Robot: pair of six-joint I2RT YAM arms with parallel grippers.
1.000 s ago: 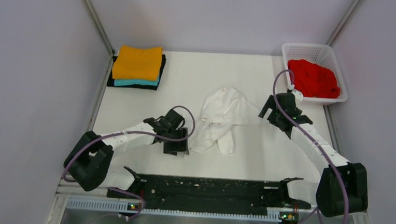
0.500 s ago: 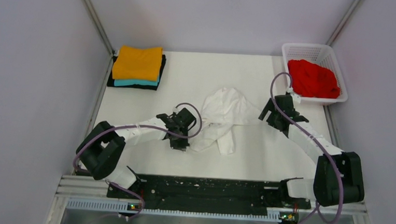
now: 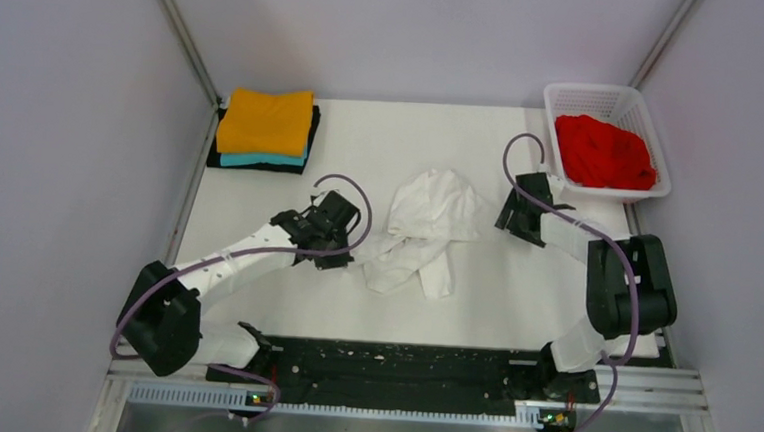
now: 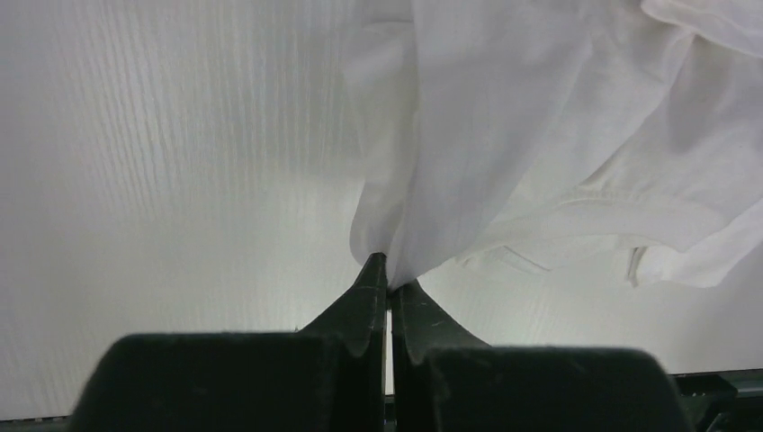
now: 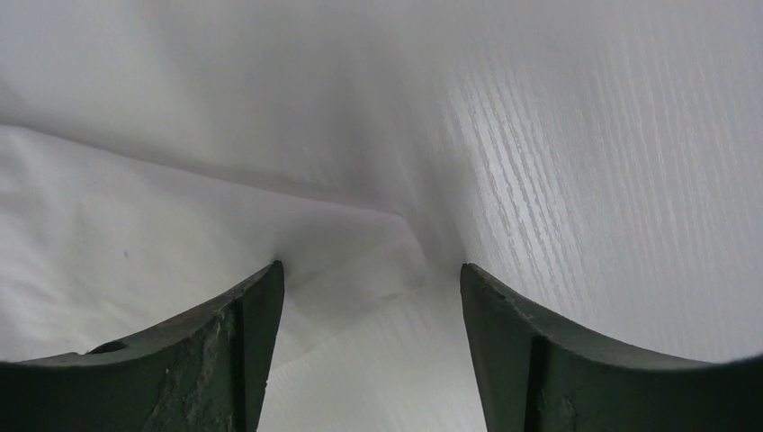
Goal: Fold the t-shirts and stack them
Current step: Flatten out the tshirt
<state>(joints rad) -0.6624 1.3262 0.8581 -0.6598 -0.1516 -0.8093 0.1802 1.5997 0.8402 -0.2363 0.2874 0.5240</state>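
A white bench (image 3: 382, 146) with a faint wood grain fills the middle of the overhead view, closed in by pale grey walls (image 3: 420, 28). A white plastic mesh basket (image 3: 586, 88) sits in the corner at 1 o'clock, close to the right wall. Slanted metal posts rise from the far corners, one at 11 o'clock (image 3: 183, 39) and one at 1 o'clock (image 3: 659, 43). A slotted metal strip (image 3: 386, 409) runs along the near edge at 6 o'clock.

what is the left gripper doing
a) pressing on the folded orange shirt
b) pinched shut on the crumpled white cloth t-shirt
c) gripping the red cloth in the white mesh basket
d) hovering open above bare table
b: the left wrist view shows the left gripper shut on an edge of the crumpled white cloth t-shirt
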